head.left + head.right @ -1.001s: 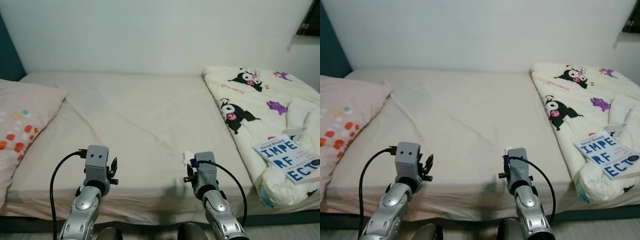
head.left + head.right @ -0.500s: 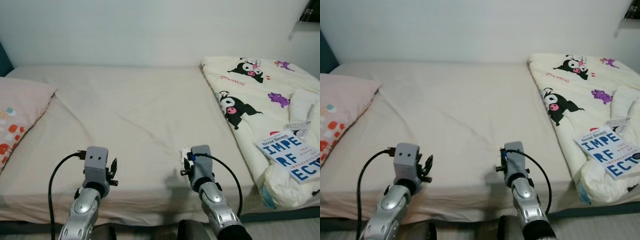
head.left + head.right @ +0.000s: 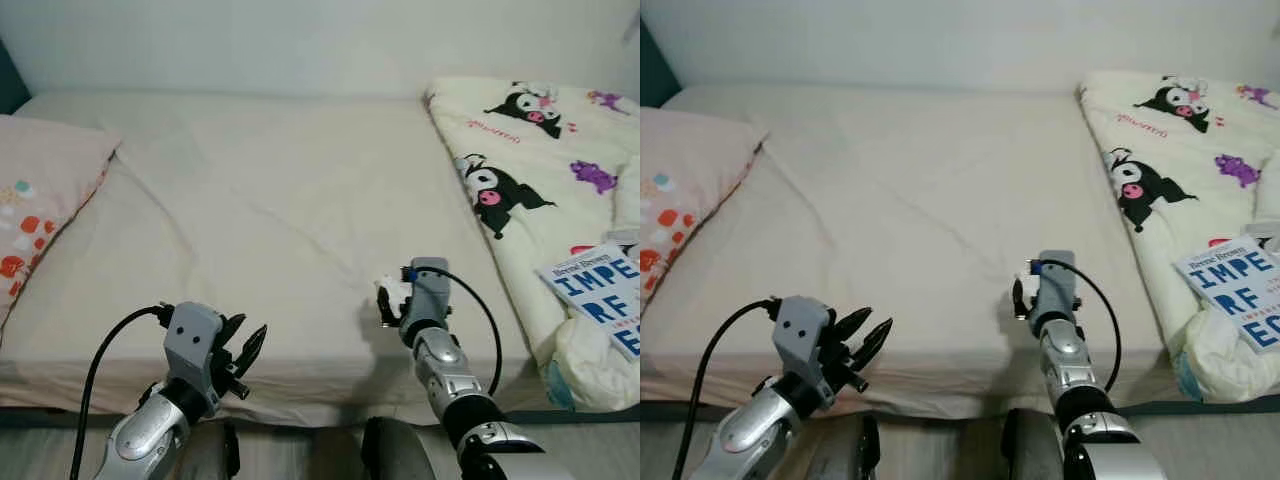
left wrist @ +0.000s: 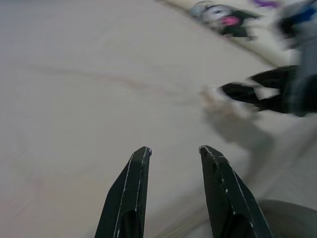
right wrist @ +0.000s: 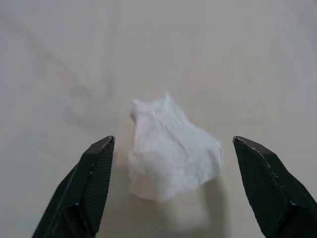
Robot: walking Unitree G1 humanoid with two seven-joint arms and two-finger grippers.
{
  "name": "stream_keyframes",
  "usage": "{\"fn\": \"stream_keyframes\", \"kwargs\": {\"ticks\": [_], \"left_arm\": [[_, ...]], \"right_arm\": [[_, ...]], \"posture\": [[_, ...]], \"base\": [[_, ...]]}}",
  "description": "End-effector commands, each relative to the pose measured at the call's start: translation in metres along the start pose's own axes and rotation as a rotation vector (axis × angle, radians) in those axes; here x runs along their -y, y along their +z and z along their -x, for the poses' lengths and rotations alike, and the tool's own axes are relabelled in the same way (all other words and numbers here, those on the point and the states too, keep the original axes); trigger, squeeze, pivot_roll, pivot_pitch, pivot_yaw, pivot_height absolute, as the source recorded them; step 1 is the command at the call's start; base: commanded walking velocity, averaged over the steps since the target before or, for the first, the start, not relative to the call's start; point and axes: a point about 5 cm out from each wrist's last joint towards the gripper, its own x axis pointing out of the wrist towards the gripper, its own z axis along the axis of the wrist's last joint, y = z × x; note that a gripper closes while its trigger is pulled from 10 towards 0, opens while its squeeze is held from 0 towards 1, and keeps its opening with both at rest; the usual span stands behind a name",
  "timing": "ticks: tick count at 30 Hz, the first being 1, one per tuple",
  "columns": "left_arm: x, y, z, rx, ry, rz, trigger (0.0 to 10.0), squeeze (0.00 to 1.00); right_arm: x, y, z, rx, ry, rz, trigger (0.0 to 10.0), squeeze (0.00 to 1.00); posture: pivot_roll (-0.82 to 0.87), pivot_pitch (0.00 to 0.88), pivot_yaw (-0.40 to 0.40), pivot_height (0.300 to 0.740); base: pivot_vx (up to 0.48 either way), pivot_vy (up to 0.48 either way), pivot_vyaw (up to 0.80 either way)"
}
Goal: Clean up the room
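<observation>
The right gripper (image 5: pixel 173 193) is lined up over a crumpled white tissue (image 5: pixel 171 146), its two black fingers (image 5: pixel 91 183) spread wide, one on either side of the wad, neither touching it. In the left eye view that tissue (image 3: pixel 390 297) sits just right of centre in the lower half of the frame, on the beige bed sheet (image 3: pixel 280 220) near the mattress's front edge, tucked right against the tip of the right arm.

The step in hand looks like the pinch on that tissue. To do it well, I'd say the fingers want to sink a little lower, so they close on the body of the wad and not only its top peak. It's light and soft, so it could skate away or squash flat. Centre it between the fingers, and close gently. Mind the sheet too: go too deep and the tips may bunch the fabric in with the paper.

The left gripper (image 3: pixel 243 352) hangs at lower left of the frame, fingers a little apart, holding nothing. Far right, a book (image 3: pixel 600 300) lies on the cartoon-print quilt (image 3: pixel 520 150); a pink pillow (image 3: pixel 40 200) sits at the left edge.
</observation>
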Motion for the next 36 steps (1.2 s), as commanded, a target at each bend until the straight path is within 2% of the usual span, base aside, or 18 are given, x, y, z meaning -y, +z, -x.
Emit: {"fn": "stream_keyframes", "kwargs": {"ticks": [1,3,8,9,10,11,12,19,20,21,22,23,24,25,26,36], "left_arm": [[0.005,0.003,0.008,-0.029,-0.043,-0.001,10.0,0.00],[0.005,0.003,0.008,-0.029,-0.043,-0.001,10.0,0.00],[0.006,0.013,0.016,-0.037,-0.076,-0.008,10.0,0.00],[0.005,0.014,0.016,-0.039,-0.081,-0.011,10.0,0.00],[0.005,0.014,0.016,-0.039,-0.081,-0.011,10.0,0.00],[0.004,0.015,0.017,-0.043,-0.083,-0.013,10.0,0.00],[0.002,0.018,0.018,-0.049,-0.087,-0.013,10.0,0.00],[-0.002,0.020,0.019,-0.059,-0.079,-0.021,10.0,0.00],[-0.004,0.021,0.019,-0.067,-0.077,-0.022,10.0,0.00],[-0.004,0.021,0.019,-0.069,-0.076,-0.021,10.0,0.00],[-0.004,0.021,0.019,-0.071,-0.076,-0.020,10.0,0.00],[-0.004,0.021,0.019,-0.072,-0.077,-0.019,10.0,0.00],[-0.004,0.020,0.019,-0.072,-0.077,-0.018,10.0,0.00],[-0.004,0.020,0.019,-0.072,-0.077,-0.018,10.0,0.00],[-0.003,0.021,0.019,-0.073,-0.078,-0.015,10.0,0.00],[-0.003,0.018,0.020,-0.089,-0.072,-0.005,10.0,0.00]], "right_arm": [[0.006,-0.008,0.001,-0.048,-0.019,-0.021,10.0,1.00],[0.006,-0.008,0.001,-0.048,-0.019,-0.021,10.0,1.00],[0.017,-0.010,-0.001,-0.087,-0.059,-0.025,10.0,1.00],[0.019,-0.010,-0.001,-0.098,-0.063,-0.018,10.0,0.40],[0.019,-0.010,-0.001,-0.098,-0.063,-0.018,10.0,0.40],[0.021,-0.010,-0.001,-0.103,-0.067,-0.023,10.0,0.12],[0.023,-0.008,-0.002,-0.107,-0.073,-0.031,10.0,0.00],[0.029,-0.006,-0.003,-0.107,-0.094,-0.038,10.0,0.00],[0.032,-0.003,-0.003,-0.103,-0.105,-0.039,8.2,0.00],[0.033,-0.003,-0.003,-0.099,-0.109,-0.038,4.2,0.00],[0.034,-0.002,-0.003,-0.097,-0.111,-0.038,4.2,0.00],[0.034,-0.002,-0.003,-0.095,-0.112,-0.037,1.8,0.00],[0.035,-0.002,-0.003,-0.095,-0.114,-0.037,0.7,0.00],[0.035,-0.002,-0.003,-0.095,-0.114,-0.037,0.7,0.00],[0.035,-0.002,-0.003,-0.094,-0.114,-0.038,0.0,0.00],[0.037,-0.004,-0.002,-0.097,-0.116,-0.041,0.0,0.00]], "posture": [[0.21,0.274,-0.091,0.591],[0.21,0.274,-0.091,0.591],[0.24,0.304,-0.066,0.591],[0.25,0.306,-0.063,0.591],[0.25,0.306,-0.063,0.591],[0.26,0.312,-0.053,0.591],[0.27,0.314,-0.040,0.591],[0.27,0.313,-0.027,0.591],[0.28,0.314,-0.024,0.591],[0.28,0.313,-0.022,0.591],[0.28,0.313,-0.022,0.591],[0.28,0.311,-0.021,0.591],[0.28,0.311,-0.020,0.591],[0.28,0.311,-0.020,0.591],[0.28,0.311,-0.020,0.591],[0.28,0.304,-0.024,0.591]], "base": [[0.000,0.000,0.00],[0.000,0.000,0.00],[0.000,0.000,0.00],[0.000,0.000,0.00],[0.000,0.000,0.00],[0.000,0.000,0.00],[0.000,0.000,0.00],[0.000,0.000,0.00],[0.000,0.000,0.00],[0.000,0.000,0.00],[0.000,0.000,0.00],[0.000,0.000,0.00],[0.000,0.000,0.00],[0.000,0.000,0.00],[0.000,0.000,0.00],[0.000,0.000,0.00]]}}
